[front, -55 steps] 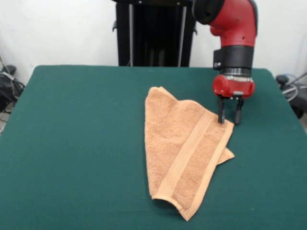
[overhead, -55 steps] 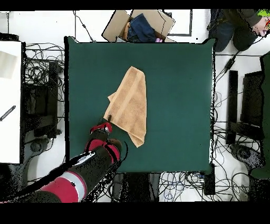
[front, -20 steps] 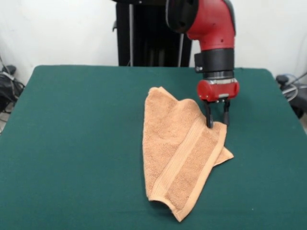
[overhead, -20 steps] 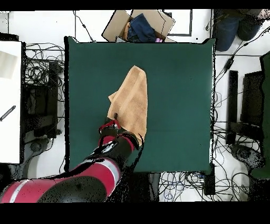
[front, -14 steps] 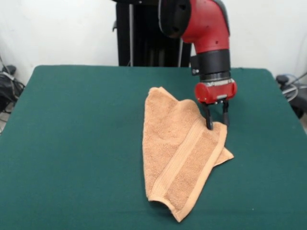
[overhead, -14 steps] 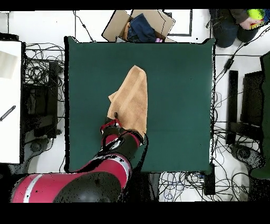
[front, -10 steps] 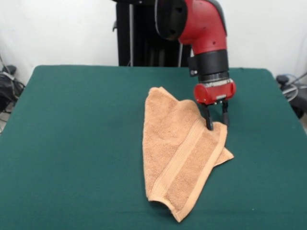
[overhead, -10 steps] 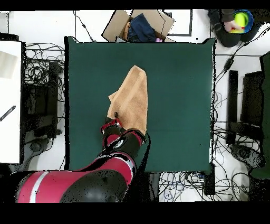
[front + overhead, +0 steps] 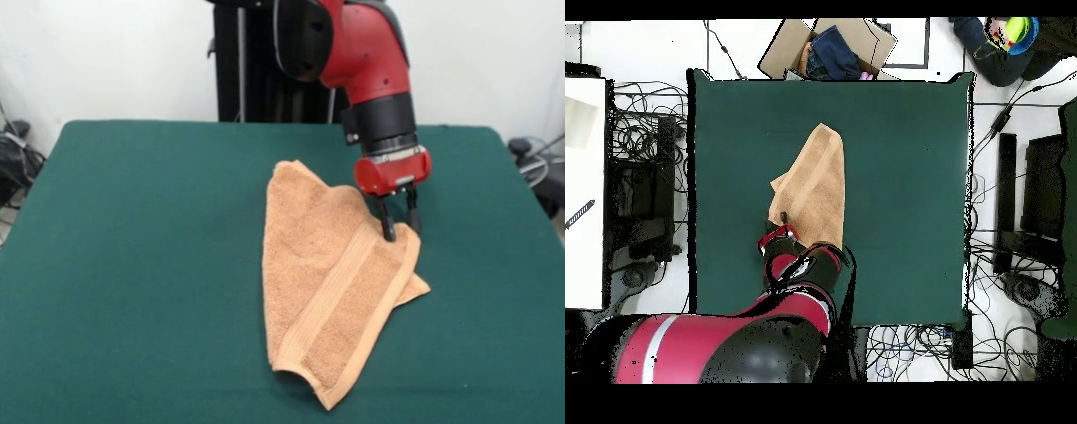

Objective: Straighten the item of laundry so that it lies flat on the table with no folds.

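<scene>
The light orange-tan towel [image 9: 331,283] lies folded over itself on the dark green table [image 9: 132,265], a long slanted shape with a woven band along the top layer. In the overhead view the towel [image 9: 815,182] lies near the table's [image 9: 905,200] middle. My gripper [image 9: 399,226] points down at the towel's far right corner, its fingertips [image 9: 387,233] touching or just above the cloth. The fingers stand apart, one on the towel and one at its edge. The overhead view shows the gripper [image 9: 780,224] at the towel's lower left corner.
The black pedestal [image 9: 256,62] stands behind the table's far edge. In the overhead view an open cardboard box [image 9: 830,48] with dark cloth sits just beyond the table's top edge, a person [image 9: 1005,40] is at the top right, and cables lie around the table.
The arm has leaned a little to the left in the front view. The gripper stays at the same towel corner. The towel has not moved.
</scene>
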